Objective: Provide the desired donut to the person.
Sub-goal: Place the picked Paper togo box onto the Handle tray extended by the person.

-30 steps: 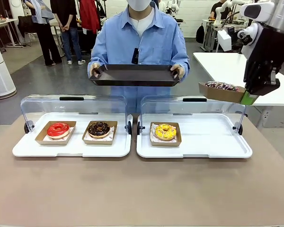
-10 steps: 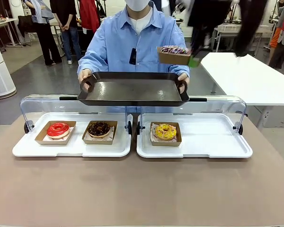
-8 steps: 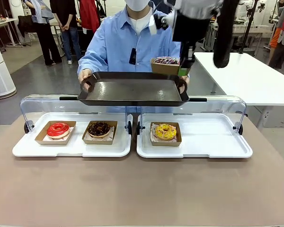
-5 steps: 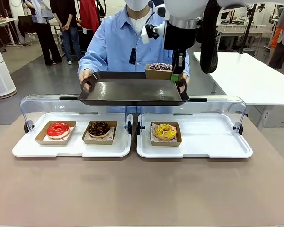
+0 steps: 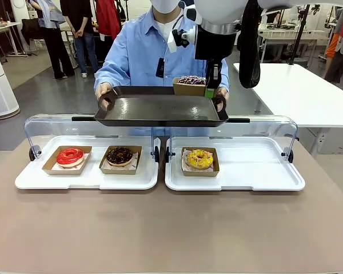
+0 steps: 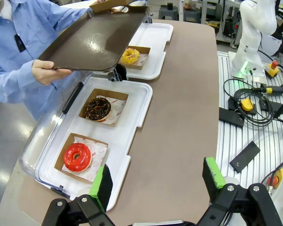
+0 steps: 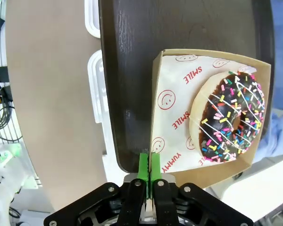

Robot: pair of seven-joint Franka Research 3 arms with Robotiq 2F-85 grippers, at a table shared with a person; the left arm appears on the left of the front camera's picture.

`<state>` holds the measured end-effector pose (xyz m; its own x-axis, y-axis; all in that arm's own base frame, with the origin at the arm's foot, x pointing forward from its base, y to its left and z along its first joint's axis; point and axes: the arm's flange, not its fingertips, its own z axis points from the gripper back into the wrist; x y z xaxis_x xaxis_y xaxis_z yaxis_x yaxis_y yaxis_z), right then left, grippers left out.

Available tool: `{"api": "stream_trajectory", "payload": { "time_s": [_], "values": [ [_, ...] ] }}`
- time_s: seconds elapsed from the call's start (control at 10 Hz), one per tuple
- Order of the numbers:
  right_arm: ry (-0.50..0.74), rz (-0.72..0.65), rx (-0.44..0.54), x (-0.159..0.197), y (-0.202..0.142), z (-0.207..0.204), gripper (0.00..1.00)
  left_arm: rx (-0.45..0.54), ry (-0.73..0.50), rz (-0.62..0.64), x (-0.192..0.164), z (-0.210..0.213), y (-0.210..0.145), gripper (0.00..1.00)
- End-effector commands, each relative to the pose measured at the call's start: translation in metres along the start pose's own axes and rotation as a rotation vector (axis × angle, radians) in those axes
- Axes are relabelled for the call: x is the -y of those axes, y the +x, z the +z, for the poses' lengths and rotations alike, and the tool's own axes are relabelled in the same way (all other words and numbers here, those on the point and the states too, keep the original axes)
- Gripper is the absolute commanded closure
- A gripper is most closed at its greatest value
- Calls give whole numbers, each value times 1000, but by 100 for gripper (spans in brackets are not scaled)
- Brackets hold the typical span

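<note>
The person (image 5: 160,45) in a light blue shirt holds a dark tray (image 5: 160,111) out over the display cases with both hands. My right gripper (image 5: 210,91) is shut on the edge of a cardboard box (image 5: 188,87) that carries a chocolate donut with coloured sprinkles (image 5: 192,80). The box hangs just over the tray's far right corner. In the right wrist view the green pads (image 7: 147,165) pinch the box wall (image 7: 155,141), with the sprinkled donut (image 7: 231,117) above the tray (image 7: 132,56). My left gripper (image 6: 158,181) is open above the table's near left end.
Two white trays with raised clear lids sit on the brown table. The left tray (image 5: 28,180) holds a red donut (image 5: 70,156) and a chocolate donut (image 5: 120,155). The right tray (image 5: 263,171) holds a yellow donut (image 5: 199,158). Bystanders stand far back left.
My right gripper carried the boxed sprinkled donut leftward from the person's left side to just over the tray's far right corner. The tray stayed level.
</note>
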<state>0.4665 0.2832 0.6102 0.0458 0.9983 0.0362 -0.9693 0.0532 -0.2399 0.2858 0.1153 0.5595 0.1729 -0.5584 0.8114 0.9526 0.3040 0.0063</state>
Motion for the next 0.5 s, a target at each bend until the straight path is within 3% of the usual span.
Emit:
{"api": "stream_trajectory", "payload": {
  "time_s": [0.0,0.4],
  "values": [
    [4,-4,10,-1,-1,-1,98,17,-2,-11,-1,1,0,0],
    [-30,10,-21,6,8,-18,98,17,-2,-11,-1,1,0,0]
  ]
}}
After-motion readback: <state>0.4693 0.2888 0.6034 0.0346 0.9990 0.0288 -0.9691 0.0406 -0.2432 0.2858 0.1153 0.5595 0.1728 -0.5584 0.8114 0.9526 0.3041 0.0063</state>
